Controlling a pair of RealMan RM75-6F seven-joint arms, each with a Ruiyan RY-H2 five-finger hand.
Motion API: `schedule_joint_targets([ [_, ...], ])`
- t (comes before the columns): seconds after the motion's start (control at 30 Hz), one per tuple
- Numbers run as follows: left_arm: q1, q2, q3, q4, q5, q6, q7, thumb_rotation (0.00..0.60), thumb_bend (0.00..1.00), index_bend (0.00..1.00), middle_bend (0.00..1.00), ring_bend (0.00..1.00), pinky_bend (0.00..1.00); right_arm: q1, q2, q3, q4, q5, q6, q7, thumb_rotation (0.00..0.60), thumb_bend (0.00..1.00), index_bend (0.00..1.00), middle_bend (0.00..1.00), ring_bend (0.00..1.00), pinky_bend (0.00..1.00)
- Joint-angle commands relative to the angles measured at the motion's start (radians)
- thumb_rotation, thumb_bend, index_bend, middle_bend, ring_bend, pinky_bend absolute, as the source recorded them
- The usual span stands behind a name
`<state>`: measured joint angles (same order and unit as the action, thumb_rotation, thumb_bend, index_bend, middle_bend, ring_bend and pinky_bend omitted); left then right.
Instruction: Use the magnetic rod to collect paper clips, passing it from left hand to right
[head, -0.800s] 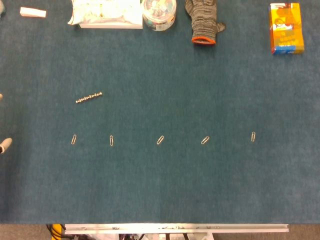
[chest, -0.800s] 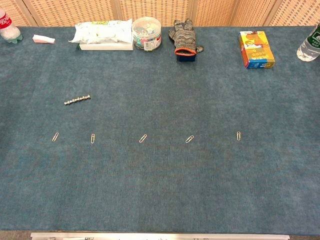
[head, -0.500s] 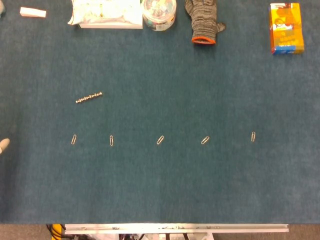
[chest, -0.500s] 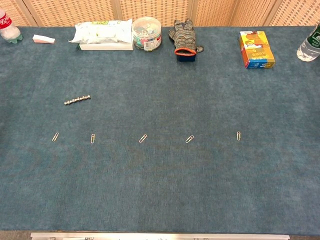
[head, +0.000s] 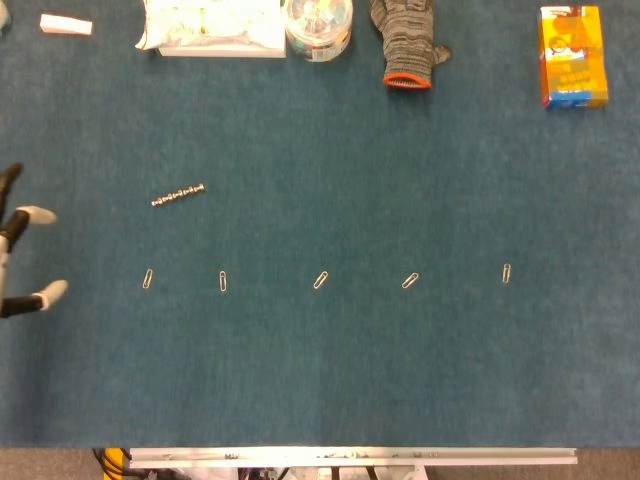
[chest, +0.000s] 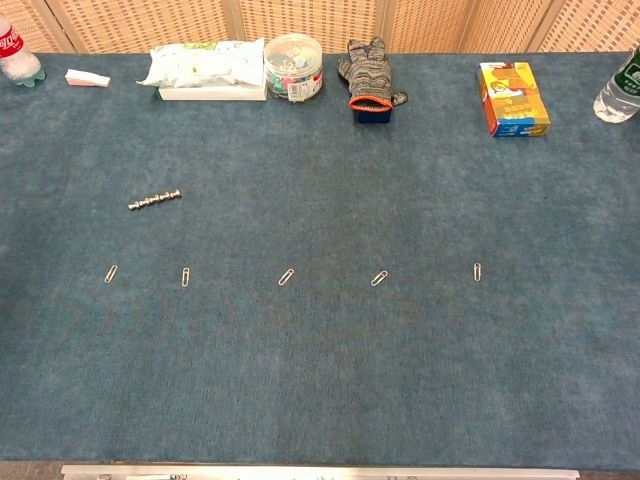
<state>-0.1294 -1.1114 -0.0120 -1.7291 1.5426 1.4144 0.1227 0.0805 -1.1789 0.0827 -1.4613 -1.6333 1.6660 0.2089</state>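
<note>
Left hand (head: 18, 262) is seen only at frame edge, fingers spread and empty; magnetic rod (head: 178, 195) could be rolled off-line toward nearest paper clip (head: 148, 279) if approached too flat.

The table (chest: 330, 380) wears matt teal felt-like cloth (slightly mottled). The rod (chest: 154, 200) and clips (chest: 286, 277) gleam as bare metal. The glove (chest: 368, 68) is knitted cloth; the box (chest: 512, 98) is glossy card.

We count five paper clips (head: 321, 280), one magnetic rod (head: 177, 195), one glove (head: 405, 42), one orange box (head: 573, 56), two bottles (chest: 18, 52), one round tub (head: 318, 26).
</note>
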Motion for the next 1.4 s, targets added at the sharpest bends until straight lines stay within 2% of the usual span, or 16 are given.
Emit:
schedule_joint_targets([
  [0.03,-0.037,-0.003,0.003,-0.042,0.001,-0.06,0.038,0.6,0.0,0.34,0.06,0.0,0.15,-0.011,0.008,0.001,-0.002,-0.01,0.026,0.015,0.6,0.14,0.18,0.11,0.12,0.31],
  [0.13,-0.075,-0.011,-0.005,-0.073,-0.023,-0.124,0.069,0.6,0.0,0.35,0.06,0.0,0.15,-0.022,0.016,0.002,-0.004,-0.015,0.05,0.03,0.6,0.14,0.19,0.11,0.12,0.31],
  [0.27,-0.119,-0.025,-0.024,-0.104,-0.073,-0.193,0.093,0.6,0.07,0.37,0.06,0.0,0.15,-0.031,0.023,0.008,-0.003,-0.01,0.069,0.055,0.6,0.14,0.2,0.11,0.11,0.31],
  [0.33,-0.14,-0.041,-0.042,-0.107,-0.111,-0.215,0.126,0.6,0.07,0.37,0.06,0.0,0.15,-0.033,0.027,0.011,-0.001,-0.004,0.07,0.067,0.6,0.14,0.2,0.11,0.11,0.31],
  [0.5,-0.188,-0.116,-0.095,-0.073,-0.22,-0.238,0.241,0.6,0.07,0.35,0.06,0.0,0.15,-0.033,0.036,0.017,0.003,0.011,0.063,0.092,0.6,0.14,0.2,0.11,0.12,0.31],
  [0.73,-0.259,-0.199,-0.141,-0.02,-0.353,-0.274,0.365,0.6,0.07,0.31,0.06,0.0,0.15,-0.035,0.043,0.025,0.006,0.027,0.057,0.118,0.6,0.14,0.2,0.11,0.11,0.31],
  [1.03,-0.337,-0.288,-0.159,0.052,-0.492,-0.306,0.492,0.6,0.07,0.31,0.06,0.0,0.15,-0.034,0.048,0.024,0.007,0.022,0.052,0.129,0.6,0.14,0.21,0.11,0.12,0.31],
  [1.4,-0.412,-0.371,-0.173,0.152,-0.628,-0.33,0.56,0.6,0.07,0.29,0.05,0.0,0.14,-0.032,0.051,0.02,0.003,0.013,0.048,0.125,0.6,0.14,0.21,0.11,0.11,0.31],
])
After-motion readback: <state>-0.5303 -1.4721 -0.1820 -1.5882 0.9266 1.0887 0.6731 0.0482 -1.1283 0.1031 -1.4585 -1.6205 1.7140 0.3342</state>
